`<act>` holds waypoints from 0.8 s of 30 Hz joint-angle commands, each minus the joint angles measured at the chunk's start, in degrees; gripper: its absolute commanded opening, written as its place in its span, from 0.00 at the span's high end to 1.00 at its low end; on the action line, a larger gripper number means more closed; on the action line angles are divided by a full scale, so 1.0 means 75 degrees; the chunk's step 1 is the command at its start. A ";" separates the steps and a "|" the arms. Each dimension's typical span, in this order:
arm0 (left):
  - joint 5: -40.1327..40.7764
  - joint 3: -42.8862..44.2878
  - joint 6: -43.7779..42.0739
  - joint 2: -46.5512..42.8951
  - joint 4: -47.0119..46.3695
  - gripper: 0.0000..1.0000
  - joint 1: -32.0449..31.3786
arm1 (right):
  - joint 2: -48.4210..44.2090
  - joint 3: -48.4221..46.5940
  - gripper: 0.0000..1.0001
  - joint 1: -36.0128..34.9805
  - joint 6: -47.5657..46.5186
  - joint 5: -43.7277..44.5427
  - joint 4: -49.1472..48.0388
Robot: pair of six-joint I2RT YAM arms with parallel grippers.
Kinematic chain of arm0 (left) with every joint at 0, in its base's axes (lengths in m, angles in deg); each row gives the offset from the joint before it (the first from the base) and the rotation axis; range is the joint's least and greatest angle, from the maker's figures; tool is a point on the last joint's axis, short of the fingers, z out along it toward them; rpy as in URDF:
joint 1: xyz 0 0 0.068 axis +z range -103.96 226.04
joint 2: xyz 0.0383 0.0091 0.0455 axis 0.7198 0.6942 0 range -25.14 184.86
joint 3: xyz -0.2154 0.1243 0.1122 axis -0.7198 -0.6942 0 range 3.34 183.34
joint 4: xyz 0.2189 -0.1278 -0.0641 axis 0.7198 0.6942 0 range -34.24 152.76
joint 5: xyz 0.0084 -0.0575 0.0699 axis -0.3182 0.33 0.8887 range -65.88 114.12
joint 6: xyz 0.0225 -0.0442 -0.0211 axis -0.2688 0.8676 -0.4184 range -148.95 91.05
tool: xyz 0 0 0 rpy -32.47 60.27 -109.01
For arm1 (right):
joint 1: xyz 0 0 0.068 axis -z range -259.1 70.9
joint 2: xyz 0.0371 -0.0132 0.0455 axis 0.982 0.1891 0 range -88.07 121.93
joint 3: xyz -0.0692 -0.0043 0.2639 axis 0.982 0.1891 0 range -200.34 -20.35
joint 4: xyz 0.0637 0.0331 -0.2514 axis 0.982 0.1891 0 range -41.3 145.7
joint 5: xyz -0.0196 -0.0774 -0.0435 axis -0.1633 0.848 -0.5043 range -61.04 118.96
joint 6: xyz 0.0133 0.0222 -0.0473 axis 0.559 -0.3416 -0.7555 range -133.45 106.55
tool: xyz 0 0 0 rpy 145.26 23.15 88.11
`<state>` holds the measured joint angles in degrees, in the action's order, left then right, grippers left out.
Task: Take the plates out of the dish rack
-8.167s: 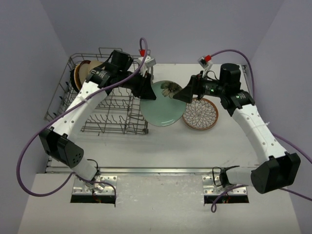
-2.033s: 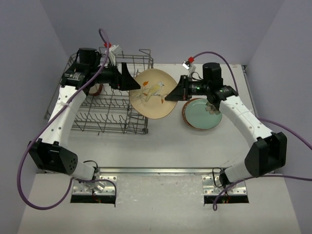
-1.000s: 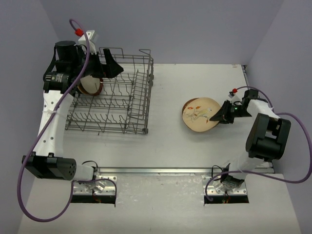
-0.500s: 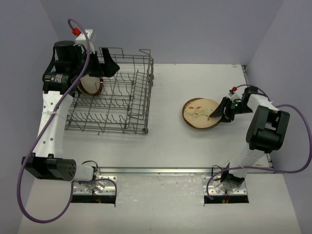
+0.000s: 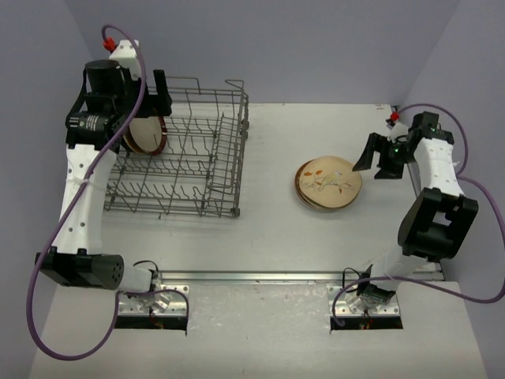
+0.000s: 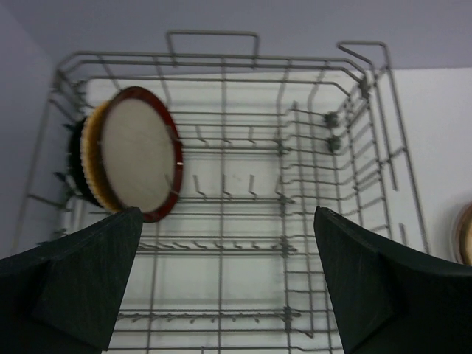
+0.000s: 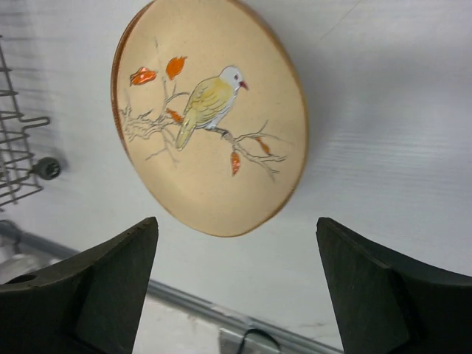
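Grey wire dish rack (image 5: 189,162) with upright tines, red-rimmed beige plate (image 6: 139,161) on edge at its left end, glossy cream bird plate (image 5: 331,178) flat atop table (image 5: 268,229) stack, right gripper (image 5: 377,160) spread, empty, just beside, left gripper (image 6: 232,295) agape above rack

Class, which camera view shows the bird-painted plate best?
Right wrist: the bird-painted plate fills the frame, painting sharp. Top external shows it small atop the stack; left wrist catches only an edge sliver.
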<state>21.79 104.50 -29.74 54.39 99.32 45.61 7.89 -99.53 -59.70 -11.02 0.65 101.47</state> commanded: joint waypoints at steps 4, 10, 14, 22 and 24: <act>0.3144 0.0847 -0.0733 0.0798 0.0196 0.00 0.0044 | -0.0851 -0.0299 0.11 0.0015 -0.0935 0.1774 -0.0598; 0.3180 0.0836 -0.1151 0.1481 0.0250 0.11 0.0419 | -0.0934 0.0352 0.11 -0.0012 -0.0572 0.1274 -0.0948; 0.2229 0.0919 -0.1311 0.1997 0.0332 0.36 0.0961 | -0.1162 0.0718 0.11 -0.0125 -0.0377 0.0837 -0.1214; 0.1295 0.1388 -0.1526 0.3053 0.0552 0.61 0.1276 | -0.2027 0.1464 0.11 -0.0927 -0.0046 0.0986 -0.1762; 0.1295 0.1600 -0.1581 0.3311 0.0555 0.61 0.1276 | -0.2127 0.1625 0.11 -0.1071 0.0035 0.0953 -0.1865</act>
<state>34.37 111.00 -40.13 77.65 104.84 55.51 -4.82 -88.95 -65.77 -12.89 8.76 91.54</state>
